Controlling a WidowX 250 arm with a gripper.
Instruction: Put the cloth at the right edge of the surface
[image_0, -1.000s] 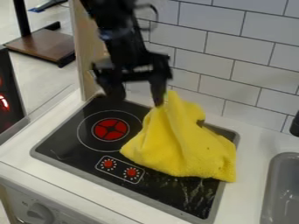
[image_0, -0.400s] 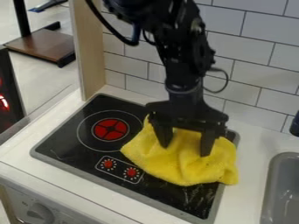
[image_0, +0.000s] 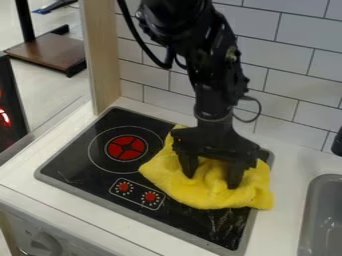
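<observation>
We've got a red burner left of the yellow cloth, tiled wall behind, grey sink right, past a strip of table. Arm blocks our view of the cloth's back part. Cloth's rumpled over the cooktop's right side, bunched between the gripper's spread, unclenched jaws.

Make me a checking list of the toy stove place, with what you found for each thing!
Surface: black stove top set in a white counter, pale streaks near its lower right.
Cloth: yellow, rumpled over the stove's right part, one corner over the counter.
Clutter: dark thing at the right edge, can't tell what.
End effector: fingers apart, down on the cloth.
Cables: black cable beside the arm.
Surroundings: tiled wall, grey sink.
</observation>
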